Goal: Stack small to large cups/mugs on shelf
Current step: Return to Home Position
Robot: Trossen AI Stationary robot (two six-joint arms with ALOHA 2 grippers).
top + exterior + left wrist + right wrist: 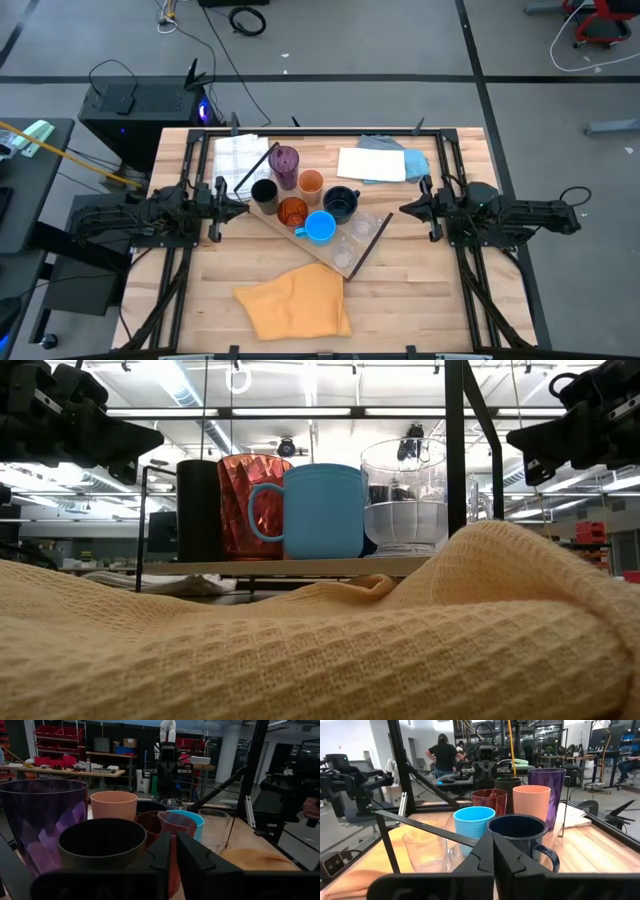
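The shelf (pixel 272 216), a light-wood board with black rods at its ends, lies slantwise on the tabletop. On it stand the purple tumbler (pixel 286 160), light orange cup (pixel 311 182), black cup (pixel 264 192), amber ribbed cup (pixel 293 211), navy mug (pixel 341 203), bright blue mug (pixel 320 227) and clear glasses (pixel 364 225). My left gripper (pixel 243 206) hovers just left of the black cup, shut and empty. My right gripper (pixel 404 209) hovers to the right of the glasses, shut and empty. In the low view both grippers (pixel 150 442) (pixel 515 442) are above cup height.
A yellow waffle cloth (pixel 296 300) lies near the front edge and fills the low view's foreground (pixel 300 650). A white cloth (pixel 240 155) lies at the far left. A white and a blue cloth (pixel 382 162) lie at the far right. Black frame rods (pixel 440 170) stand beside each arm.
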